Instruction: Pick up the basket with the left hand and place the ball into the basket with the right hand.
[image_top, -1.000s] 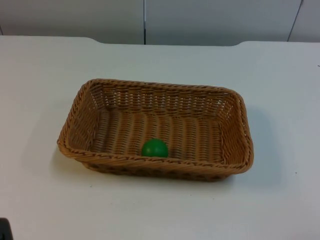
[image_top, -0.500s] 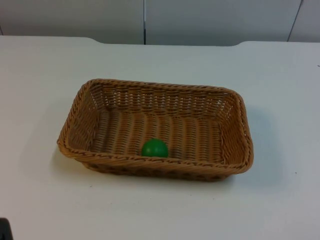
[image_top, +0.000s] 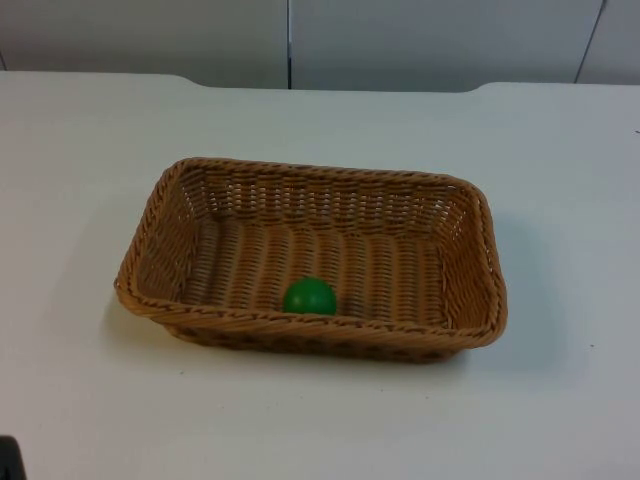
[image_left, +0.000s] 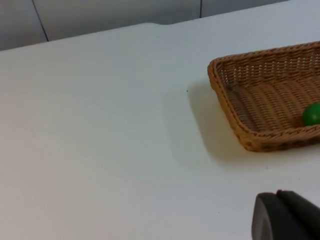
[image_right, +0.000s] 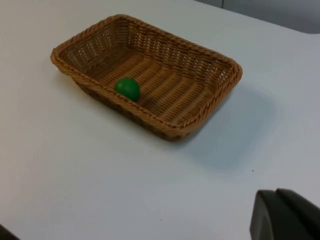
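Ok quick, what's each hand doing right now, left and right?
Left hand: off the table beside the basket, holding nothing.
Right hand: away from the basket, holding nothing; the green ball lies in the basket.

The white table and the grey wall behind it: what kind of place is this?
Probably a lab test bench: a bare white table, a grey partition wall, and just a wicker basket holding a green ball.

We are looking down and forward from above at the basket (image_top: 310, 262) on the table (image_top: 80, 400); both wrist cameras are viewing that basket (image_left: 265, 100) (image_right: 150, 75) obliquely from farther off.
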